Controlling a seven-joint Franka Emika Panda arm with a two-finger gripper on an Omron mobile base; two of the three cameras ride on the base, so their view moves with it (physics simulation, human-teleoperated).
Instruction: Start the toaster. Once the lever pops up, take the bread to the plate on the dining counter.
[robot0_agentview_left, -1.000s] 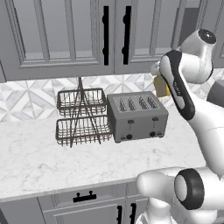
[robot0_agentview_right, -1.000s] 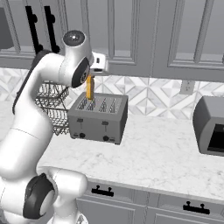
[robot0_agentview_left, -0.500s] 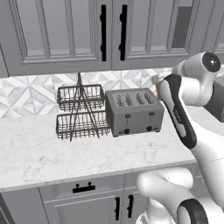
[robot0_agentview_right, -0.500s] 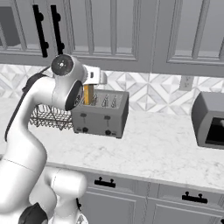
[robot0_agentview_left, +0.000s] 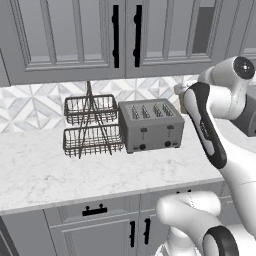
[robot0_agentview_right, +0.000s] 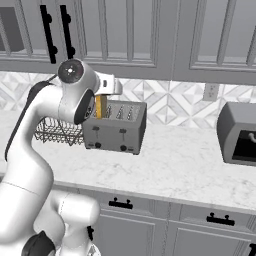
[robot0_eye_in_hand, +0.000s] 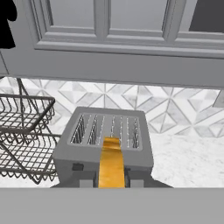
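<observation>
In front of the toaster (robot0_agentview_right: 116, 127), the bread (robot0_agentview_right: 101, 106) hangs clear of the slots, clamped in the closed pincer (robot0_eye_in_hand: 112, 178). In the right base view the slice stands on edge with its long axis vertical, a narrow golden-orange strip. In the hand view the bread (robot0_eye_in_hand: 111, 162) runs straight away from the finger tips toward the toaster (robot0_eye_in_hand: 106, 142).

The toaster (robot0_agentview_left: 150, 125) is a boxy grey brushed-metal body with four slots across its top, two front levers and small black knobs. It sits on a white marble-look worktop (robot0_agentview_left: 60, 172) with faint grey veins. Just beside it on its left stands a two-tier dark wire rack (robot0_agentview_left: 92, 125); whether the two touch cannot be told. Behind is a tiled wall with a grey-and-white geometric pattern, and grey panelled cabinets with black bar handles above.

The white arm rises from the base, bends sharply at a dark elbow joint and reaches forward with the hand held in front of the toaster.
</observation>
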